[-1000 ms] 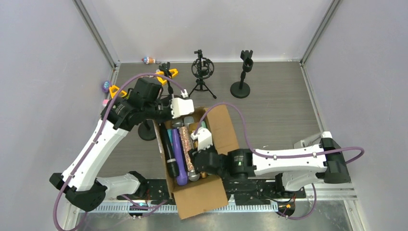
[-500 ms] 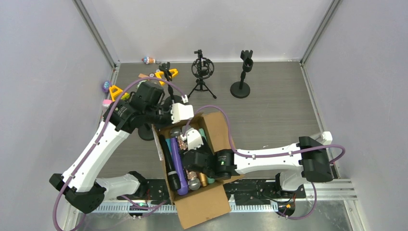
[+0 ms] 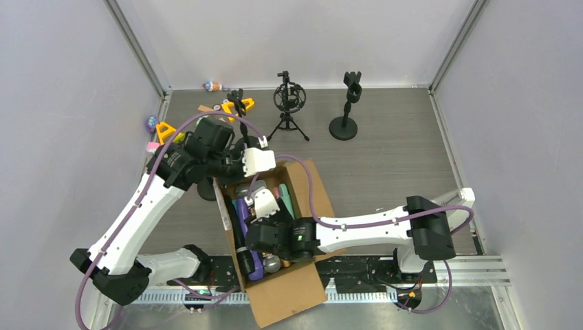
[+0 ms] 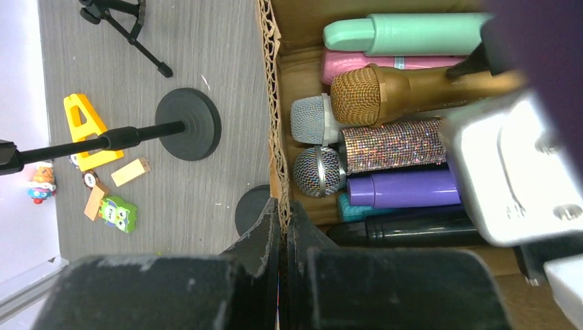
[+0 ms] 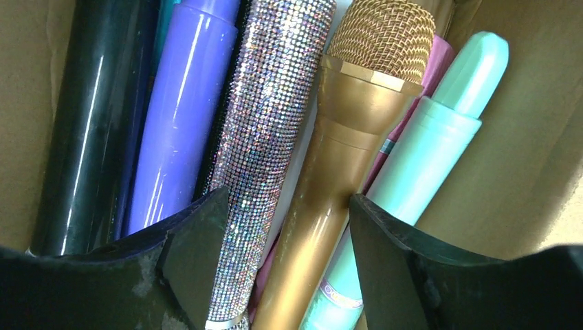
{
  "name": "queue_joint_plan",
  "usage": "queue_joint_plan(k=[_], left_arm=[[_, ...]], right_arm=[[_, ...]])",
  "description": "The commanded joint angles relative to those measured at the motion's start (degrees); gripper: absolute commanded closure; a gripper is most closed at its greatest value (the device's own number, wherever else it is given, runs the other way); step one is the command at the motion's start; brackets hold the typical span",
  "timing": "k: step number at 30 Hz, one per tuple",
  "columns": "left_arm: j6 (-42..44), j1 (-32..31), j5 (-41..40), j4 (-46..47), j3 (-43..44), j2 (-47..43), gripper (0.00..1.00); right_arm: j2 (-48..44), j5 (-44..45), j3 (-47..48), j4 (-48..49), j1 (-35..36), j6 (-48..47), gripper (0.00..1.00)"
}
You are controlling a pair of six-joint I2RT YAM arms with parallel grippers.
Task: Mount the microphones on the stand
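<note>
Grey worktop (image 3: pixel 399 165); stands (image 3: pixel 346 110) at 12 o'clock; microphones (image 4: pixel 392 144) packed in cardboard box (image 3: pixel 285 292) at 6 o'clock; left gripper (image 4: pixel 282 227) pinches the box wall; right gripper (image 5: pixel 285 203), jaws apart, straddles glitter microphone (image 5: pixel 275 103) and gold microphone (image 5: pixel 344 137), so it may grab both.

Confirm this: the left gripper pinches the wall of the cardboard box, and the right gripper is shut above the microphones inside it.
One thing is wrong: the right gripper is open, not shut. The right wrist view shows its fingers spread above the glitter microphone and the gold microphone. The left gripper does pinch the cardboard box wall.
</note>
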Motion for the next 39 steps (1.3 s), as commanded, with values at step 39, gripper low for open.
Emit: queue_joint_plan(k=[39], left_arm=[[0.23,-1.74,4.45,2.49,2.43,-2.63,1.00]], right_arm=[[2.93,3.51,0.30,-1.31,4.92,6.90,0.39]])
